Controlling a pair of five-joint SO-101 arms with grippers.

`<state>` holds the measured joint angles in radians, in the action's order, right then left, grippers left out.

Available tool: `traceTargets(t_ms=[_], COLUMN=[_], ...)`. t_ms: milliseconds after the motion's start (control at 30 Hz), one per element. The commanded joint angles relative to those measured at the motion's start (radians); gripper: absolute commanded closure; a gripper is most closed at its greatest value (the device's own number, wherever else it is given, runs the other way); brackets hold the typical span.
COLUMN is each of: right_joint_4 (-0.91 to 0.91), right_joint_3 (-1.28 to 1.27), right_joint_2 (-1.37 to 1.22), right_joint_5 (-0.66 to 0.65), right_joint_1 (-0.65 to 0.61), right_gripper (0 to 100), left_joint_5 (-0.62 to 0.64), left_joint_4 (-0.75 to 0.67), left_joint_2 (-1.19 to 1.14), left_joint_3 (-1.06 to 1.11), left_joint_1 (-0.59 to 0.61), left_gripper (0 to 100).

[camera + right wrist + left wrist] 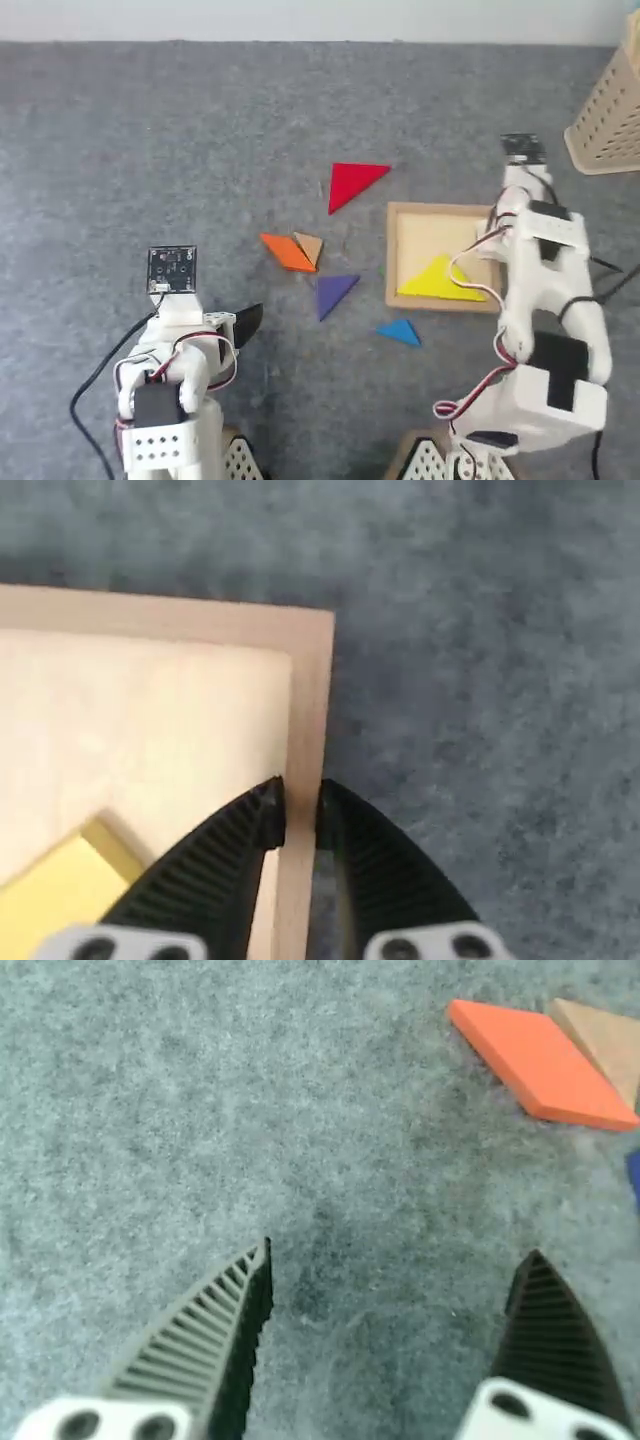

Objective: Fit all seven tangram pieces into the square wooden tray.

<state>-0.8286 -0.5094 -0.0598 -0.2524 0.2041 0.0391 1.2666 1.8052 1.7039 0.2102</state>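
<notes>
The square wooden tray [392,255] lies right of centre with a yellow triangle [438,281] inside it. On the carpet to its left lie a red triangle [352,182], an orange parallelogram [286,252], a tan triangle [310,246], a purple triangle [332,292] and a small blue triangle [400,331]. My right gripper [300,810] straddles the tray's rim [305,700] near a corner, its fingers pinched on the wall, with the yellow triangle [50,900] just inside. My left gripper [395,1280] hangs open over bare carpet, short of the orange parallelogram [545,1065] and tan triangle [605,1040].
A perforated beige basket [610,110] stands at the far right edge of the table. Grey carpet covers the whole surface, with open room at the back and on the left. The right arm's body [545,300] hides the tray's right side.
</notes>
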Motion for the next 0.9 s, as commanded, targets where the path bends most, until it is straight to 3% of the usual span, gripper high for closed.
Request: traceTargets(t_ms=[0,300,467,767,867], right_joint_4=[0.002,0.001,0.001,0.013,0.002], right_joint_3=[0.055,0.025,0.044,0.054,0.083], right_joint_2=[0.007,0.004,0.005,0.007,0.002], right_joint_5=[0.017,0.018,0.005,-0.265,-0.281], right_joint_1=[0.012,-0.004,0.068,0.197,0.243], right_gripper=[98.6,98.1,98.2,98.4,98.4], left_joint_5=[-0.002,-0.002,-0.002,-0.002,-0.002], left_joint_4=[-0.002,-0.002,-0.002,-0.002,-0.002], left_joint_2=[0.018,0.018,0.018,0.018,0.018], left_joint_3=[-0.019,-0.019,-0.019,-0.019,-0.019], left_joint_1=[-0.005,-0.005,-0.005,-0.005,-0.005], left_gripper=[65,65,65,65,65])
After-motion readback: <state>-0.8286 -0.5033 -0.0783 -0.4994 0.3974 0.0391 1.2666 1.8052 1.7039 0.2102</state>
